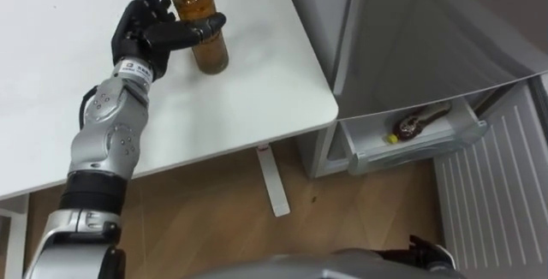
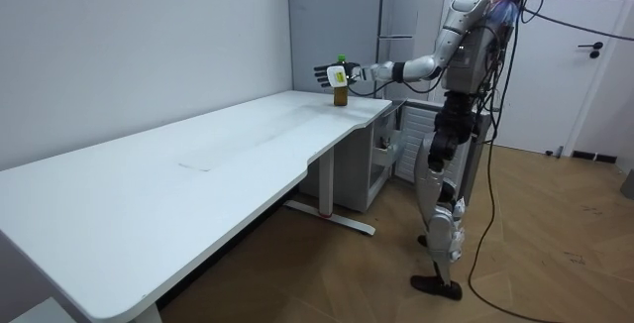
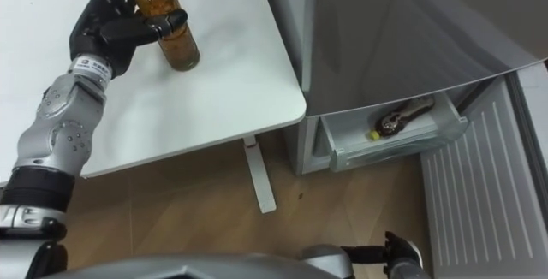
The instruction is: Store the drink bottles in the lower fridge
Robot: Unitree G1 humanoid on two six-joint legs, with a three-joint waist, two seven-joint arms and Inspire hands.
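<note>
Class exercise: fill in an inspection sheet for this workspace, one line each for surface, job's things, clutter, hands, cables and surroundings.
surface: white table, holding one bottle.
job's things: tea bottle with a green cap, upright near the table corner beside the fridge.
clutter: dark item lying in the fridge's open clear drawer; it is a bottle with a yellow cap.
hands: left hand open at the bottle, fingers straight behind it, thumb across its front; right hand low at the robot's right side.
cables: black ones running from the robot's upper body off to the side and down across the floor.
surroundings: wooden floor under the table.
</note>
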